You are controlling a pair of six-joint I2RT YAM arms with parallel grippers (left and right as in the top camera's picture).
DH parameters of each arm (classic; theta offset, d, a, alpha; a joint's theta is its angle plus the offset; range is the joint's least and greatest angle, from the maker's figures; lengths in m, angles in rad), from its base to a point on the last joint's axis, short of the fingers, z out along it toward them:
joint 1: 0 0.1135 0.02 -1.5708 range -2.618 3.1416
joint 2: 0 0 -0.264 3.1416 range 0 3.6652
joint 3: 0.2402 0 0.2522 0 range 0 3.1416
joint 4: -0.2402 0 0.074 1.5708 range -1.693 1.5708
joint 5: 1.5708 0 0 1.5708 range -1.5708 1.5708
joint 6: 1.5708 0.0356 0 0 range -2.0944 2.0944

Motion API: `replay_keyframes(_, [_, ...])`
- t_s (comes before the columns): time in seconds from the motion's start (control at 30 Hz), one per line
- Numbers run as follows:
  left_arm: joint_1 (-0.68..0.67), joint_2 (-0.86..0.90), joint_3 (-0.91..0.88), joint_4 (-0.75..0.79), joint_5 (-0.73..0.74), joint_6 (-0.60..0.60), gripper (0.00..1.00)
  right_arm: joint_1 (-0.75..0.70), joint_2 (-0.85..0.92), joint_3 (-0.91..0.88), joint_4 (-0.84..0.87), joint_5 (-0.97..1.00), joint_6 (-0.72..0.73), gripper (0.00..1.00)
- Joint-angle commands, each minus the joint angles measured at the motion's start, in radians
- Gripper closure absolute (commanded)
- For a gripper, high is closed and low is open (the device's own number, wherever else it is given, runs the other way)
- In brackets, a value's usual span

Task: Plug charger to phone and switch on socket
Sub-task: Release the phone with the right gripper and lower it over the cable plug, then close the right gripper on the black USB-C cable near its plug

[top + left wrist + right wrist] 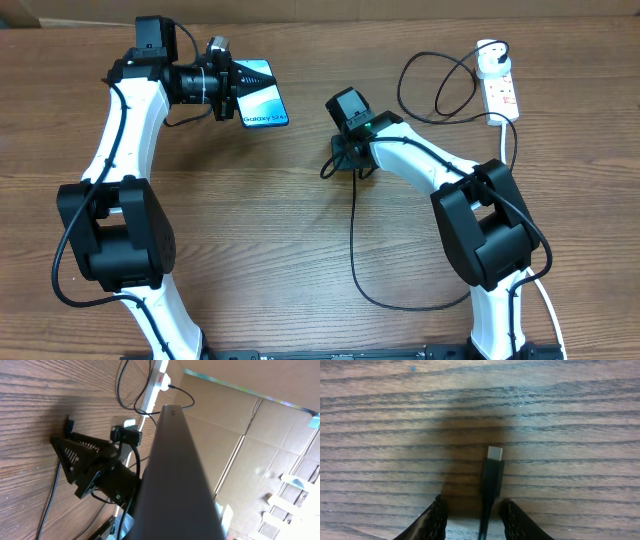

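My left gripper [238,88] is shut on one end of the phone [262,97], holding it off the table with its teal-blue screen and "Galaxy S24" text facing up. In the left wrist view the phone's dark edge [180,470] fills the middle. The charger's black cable [352,230] runs from a round white adapter [489,58] plugged into the socket [503,93]. Its connector tip [494,467] lies flat on the wood. My right gripper [477,520] points down over it, open, with a finger [432,520] on each side of the cable and gaps showing.
The cable makes a wide loop near the table's front edge [400,300] and another loop [430,85] beside the adapter. Cardboard boxes [260,435] stand beyond the table. The socket's white cord [510,135] runs down behind my right arm.
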Motion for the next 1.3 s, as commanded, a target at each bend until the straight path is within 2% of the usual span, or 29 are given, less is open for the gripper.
replay_keyframes(0.0, [-0.009,-0.029,0.015,-0.001,0.049,0.027,0.96,-0.008,0.032,0.018,-0.003,0.009,0.006,0.64])
replay_keyframes(0.43, [-0.009,-0.029,0.015,-0.001,0.049,0.027,0.96,-0.021,0.032,0.014,-0.019,0.008,0.003,0.63])
replay_keyframes(0.57, [-0.009,-0.029,0.015,-0.001,0.049,0.027,0.96,-0.021,0.032,0.013,-0.015,0.008,0.003,0.58])
replay_keyframes(1.07, [-0.009,-0.029,0.015,-0.001,0.050,0.027,0.96,-0.044,0.037,0.000,-0.001,-0.075,0.002,0.77])
replay_keyframes(1.27, [-0.009,-0.029,0.015,-0.005,0.050,0.027,0.96,-0.073,0.062,0.000,-0.021,-0.151,0.000,0.78])
